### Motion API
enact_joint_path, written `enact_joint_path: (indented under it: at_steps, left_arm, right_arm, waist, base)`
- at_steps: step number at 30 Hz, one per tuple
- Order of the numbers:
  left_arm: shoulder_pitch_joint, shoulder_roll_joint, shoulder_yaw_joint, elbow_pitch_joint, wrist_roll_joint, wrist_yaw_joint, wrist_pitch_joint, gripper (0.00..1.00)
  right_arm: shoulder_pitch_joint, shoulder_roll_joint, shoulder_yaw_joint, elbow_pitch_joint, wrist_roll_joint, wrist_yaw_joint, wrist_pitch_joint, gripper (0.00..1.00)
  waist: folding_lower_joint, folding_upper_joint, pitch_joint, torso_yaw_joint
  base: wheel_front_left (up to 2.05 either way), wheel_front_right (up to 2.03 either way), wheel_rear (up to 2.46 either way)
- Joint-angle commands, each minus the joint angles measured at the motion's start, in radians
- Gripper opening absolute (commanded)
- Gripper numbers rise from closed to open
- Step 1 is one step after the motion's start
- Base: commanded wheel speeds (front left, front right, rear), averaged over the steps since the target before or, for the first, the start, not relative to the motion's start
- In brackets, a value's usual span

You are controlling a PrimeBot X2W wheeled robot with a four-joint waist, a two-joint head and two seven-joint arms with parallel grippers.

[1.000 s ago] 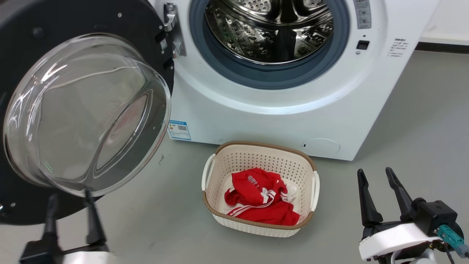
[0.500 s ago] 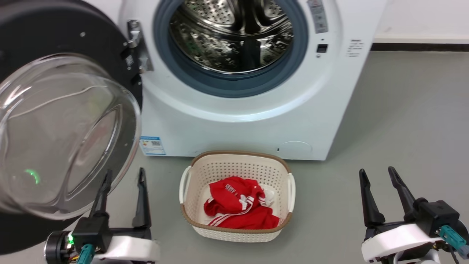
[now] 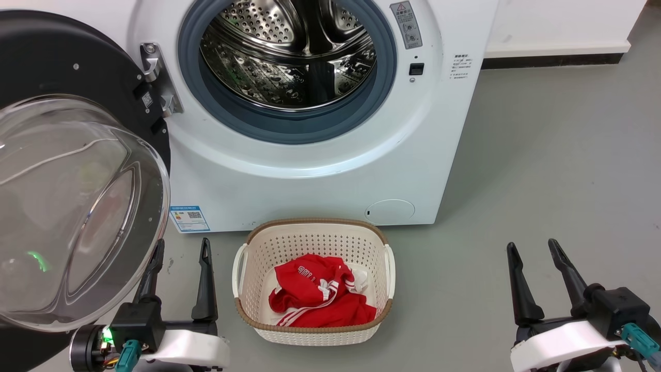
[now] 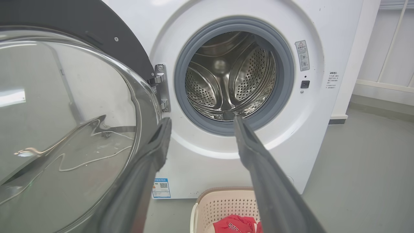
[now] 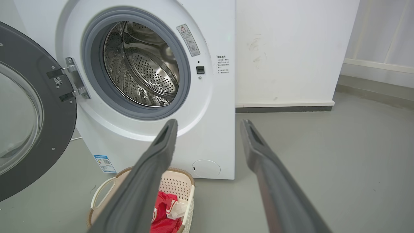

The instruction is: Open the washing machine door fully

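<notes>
Door: the washing machine door (image 3: 77,196) is hanging swung wide, left of the washing machine (image 3: 310,175).
Left: the left gripper (image 3: 182,245) is gaping empty, apparently just beside the door's rim.
Right: the right gripper (image 3: 532,245) is hovering agape over open floor (image 3: 516,155).

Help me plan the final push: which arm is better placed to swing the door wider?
Left. The left gripper is open right beside the washing machine door; the right gripper sits far off, past the basket.
</notes>
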Motion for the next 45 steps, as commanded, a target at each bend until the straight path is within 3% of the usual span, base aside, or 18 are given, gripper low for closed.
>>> enact_joint_path:
  at_steps: [1,24,25,29,45]
  left_arm:
    - [0.004,0.000,0.002,0.001,0.002,0.003,-0.002,1.00]
    - [-0.005,0.000,-0.012,0.004,-0.013,0.001,-0.002,1.00]
    - [0.001,0.000,-0.011,0.004,-0.010,0.003,0.000,0.00]
    - [0.011,-0.001,-0.008,0.042,-0.024,0.002,0.009,0.00]
    - [-0.019,-0.001,0.014,0.077,-0.351,-0.024,0.087,0.00]
  right_arm:
    - [0.008,0.002,0.002,-0.004,0.007,0.000,0.001,1.00]
    - [-0.009,0.002,0.016,0.024,0.024,0.000,-0.014,1.00]
    - [-0.004,0.000,0.016,0.023,0.024,0.000,-0.012,0.00]
    - [0.013,0.000,0.018,0.051,0.039,0.000,-0.009,0.00]
    - [-0.022,-0.018,0.012,0.081,0.368,0.000,0.037,0.00]
  waist:
    - [0.0000,0.0000,0.002,0.001]
    - [0.0000,0.0000,0.016,0.023]
    - [0.0001,0.0000,0.016,0.023]
    - [0.0000,0.0000,0.016,0.024]
    - [0.0000,0.0000,0.012,0.027]
  base:
    - [0.00,0.00,0.00]
    - [0.00,0.00,0.00]
    - [0.00,0.00,0.00]
    - [0.00,0.00,0.00]
    - [0.00,0.00,0.00]
